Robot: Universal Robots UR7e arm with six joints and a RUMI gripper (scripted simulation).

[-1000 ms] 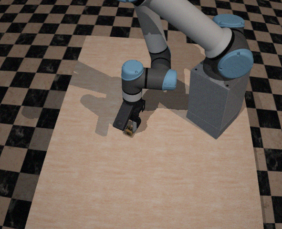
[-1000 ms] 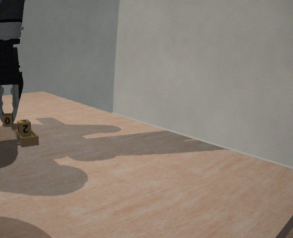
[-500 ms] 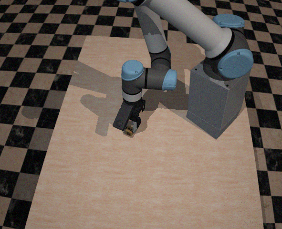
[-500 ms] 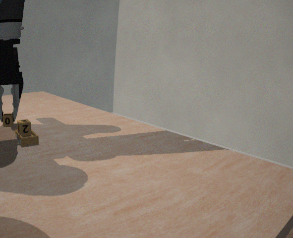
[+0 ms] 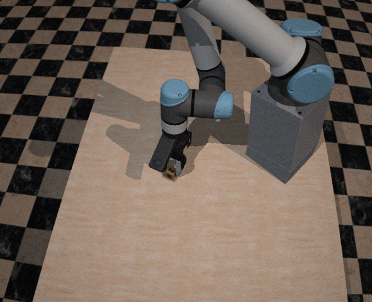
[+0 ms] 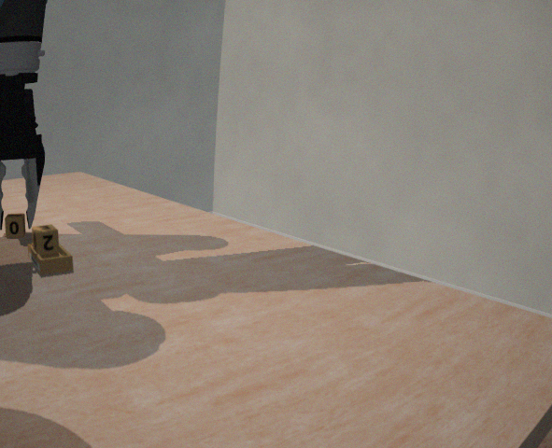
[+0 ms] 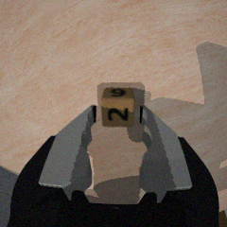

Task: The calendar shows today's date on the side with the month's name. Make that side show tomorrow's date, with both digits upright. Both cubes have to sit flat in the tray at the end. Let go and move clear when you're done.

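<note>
Loose cube (image 5: 170, 173) (image 6: 15, 226) (image 7: 117, 108) seen on bench (image 5: 192, 227) (image 6: 314, 366) (image 7: 43, 61), near tray (image 6: 56, 265). Jaws (image 6: 15, 226) parted a little wider than cube, nothing gripped. Likely light, stiff wood; best pinched by opposite flat faces, squarely, lest it twist.

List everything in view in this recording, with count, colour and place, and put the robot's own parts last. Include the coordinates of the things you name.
Loose cube (image 5: 170, 173) (image 6: 14, 226) (image 7: 118, 113): one, tan with black digits, on the table between the fingers, gaps either side
Tray (image 6: 58, 265): one, tan, on the table near the loose cube
Cube in the tray (image 6: 45, 241): one, tan with black digits
Table (image 5: 196, 227) (image 6: 314, 361) (image 7: 43, 57): one, light wood, under these things
Floor (image 5: 5, 241): one, black and beige checks, around the table
Walls (image 6: 387, 145) (image 6: 121, 120): two, grey, beyond the table
Pedestal (image 5: 272, 129): one, grey, under the arm
Arm (image 5: 244, 29) (image 6: 15, 58): one, grey with blue caps, over the table
Gripper (image 5: 171, 170) (image 6: 14, 224) (image 7: 117, 107): one, black with grey fingers, open around the loose cube
</note>
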